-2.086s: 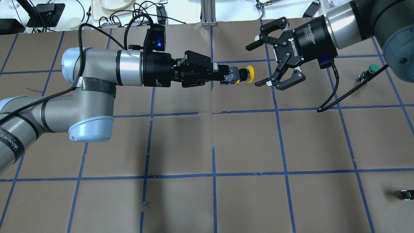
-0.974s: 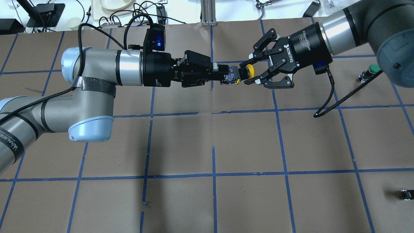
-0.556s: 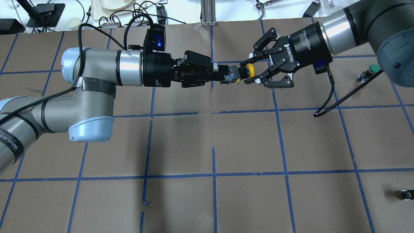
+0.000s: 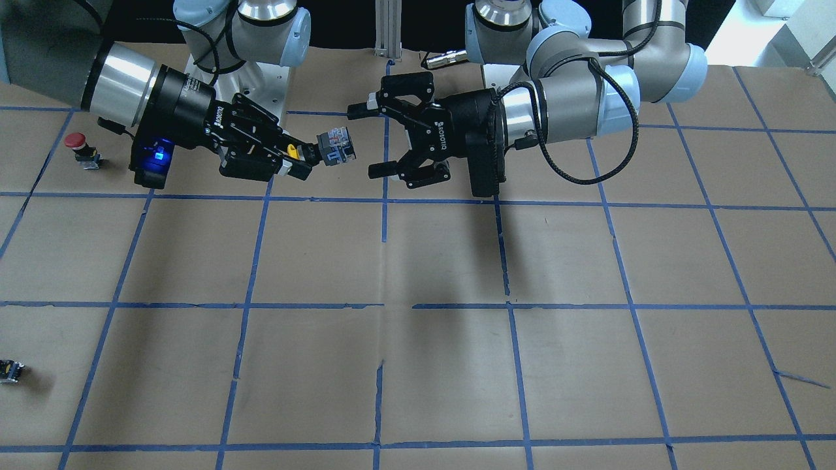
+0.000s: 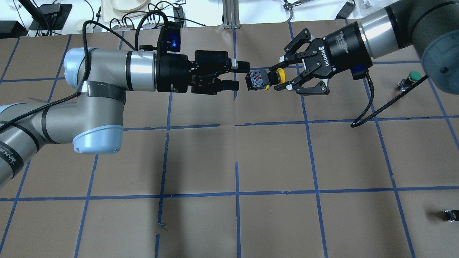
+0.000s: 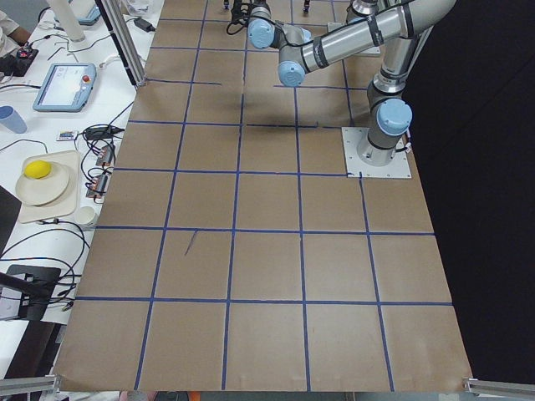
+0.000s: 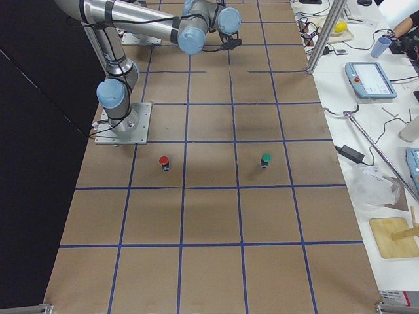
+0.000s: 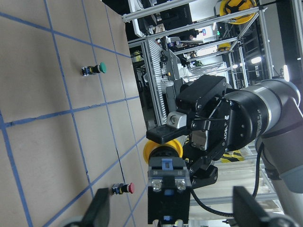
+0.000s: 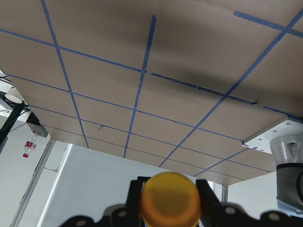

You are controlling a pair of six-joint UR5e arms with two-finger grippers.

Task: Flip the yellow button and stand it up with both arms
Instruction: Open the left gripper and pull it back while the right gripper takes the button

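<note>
Brown paper table (image 5: pixel 272 161) with a blue tape grid, and both arms meet over the far middle of it. Left arm (image 5: pixel 107 71) comes in level and its tool (image 5: pixel 238 75) is spread wide, close to the button but not touching it, with a clear gap showing between its fingers and the blocky end. Right arm (image 5: pixel 387 25) angles in from the other side and its tool (image 5: pixel 279 76) is pinching the yellow button (image 5: pixel 259 79) at the cap end, so the thing hangs in the air sideways, well above the table, grey body pointing at the left tool. My read: the pass between arms looks basically done, since only the right side has it now. What's left is the actual point of the job, i.e. turning it so it's upright, lowering it, setting it down on the table and letting go without it tipping. Off to the side sit a green button and a red button, both untouched.
</note>
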